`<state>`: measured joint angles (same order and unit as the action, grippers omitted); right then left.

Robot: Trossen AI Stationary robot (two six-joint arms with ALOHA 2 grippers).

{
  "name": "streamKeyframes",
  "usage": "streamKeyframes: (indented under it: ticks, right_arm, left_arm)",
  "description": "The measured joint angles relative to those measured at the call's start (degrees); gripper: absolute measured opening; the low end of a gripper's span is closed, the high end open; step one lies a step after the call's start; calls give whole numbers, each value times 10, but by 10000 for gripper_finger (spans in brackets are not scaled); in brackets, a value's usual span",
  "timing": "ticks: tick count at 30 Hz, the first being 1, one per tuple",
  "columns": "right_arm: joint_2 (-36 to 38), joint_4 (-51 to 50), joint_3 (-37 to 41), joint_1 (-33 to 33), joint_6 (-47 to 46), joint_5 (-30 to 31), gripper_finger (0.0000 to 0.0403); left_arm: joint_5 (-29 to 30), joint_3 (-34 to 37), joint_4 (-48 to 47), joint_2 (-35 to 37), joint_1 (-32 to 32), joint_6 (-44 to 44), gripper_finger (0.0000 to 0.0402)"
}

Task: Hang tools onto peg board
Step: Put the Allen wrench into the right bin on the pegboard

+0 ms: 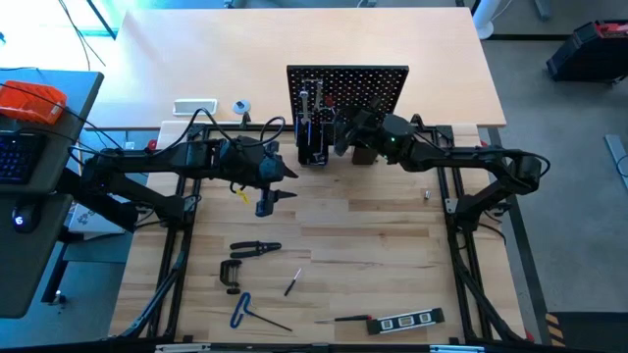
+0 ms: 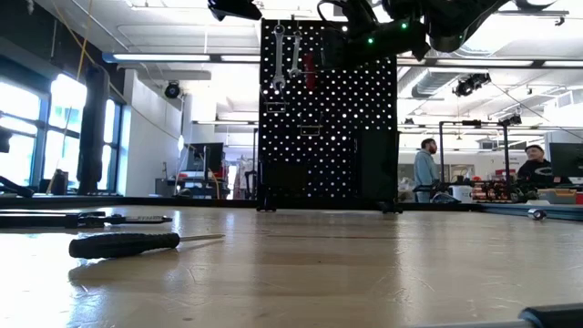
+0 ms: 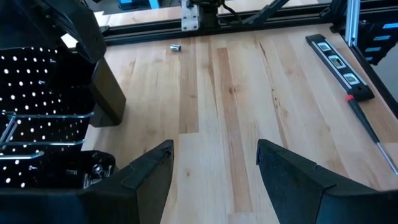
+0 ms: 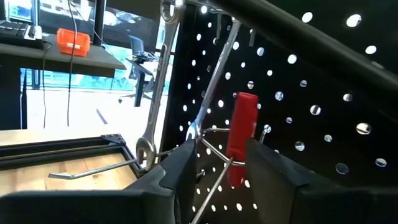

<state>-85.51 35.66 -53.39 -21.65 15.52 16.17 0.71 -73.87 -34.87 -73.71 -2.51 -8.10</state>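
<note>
High view is showing the peg board point(image 1: 348, 83) at twelve o'clock already carrying two wrenches point(image 4: 163, 81) and a red-handled tool point(image 4: 241, 138); pliers point(image 1: 253, 248), C-clamp point(image 1: 232, 274), hex key point(image 1: 242, 311), screwdriver point(image 1: 292, 283) and level point(image 1: 412, 319) are lying toward six o'clock on the tabletop point(image 1: 373, 235), waiting. Right gripper point(image 4: 217, 165) is flanking the red handle, fingers spread apart; left gripper point(image 3: 214, 165) is hovering, fingers spread, empty

My right gripper point(image 4: 214, 165) reaches forward, jaws parted; my left gripper point(image 3: 214, 168) hovers high, fingers spread wide.
</note>
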Motion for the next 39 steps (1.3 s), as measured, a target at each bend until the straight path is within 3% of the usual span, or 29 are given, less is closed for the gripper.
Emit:
streamKeyframes:
  ticks: [20, 32, 39]
  right_arm:
    - [2, 19, 0, 30, 42, 31, 131]
    - [42, 18, 0, 65, 75, 60, 131]
    - [45, -70, 0, 51, 24, 76, 131]
  left_arm:
    - [0, 0, -16, 0, 4, 0, 222]
    - [0, 0, -29, 0, 4, 0, 222]
    - [0, 0, -29, 0, 4, 0, 222]
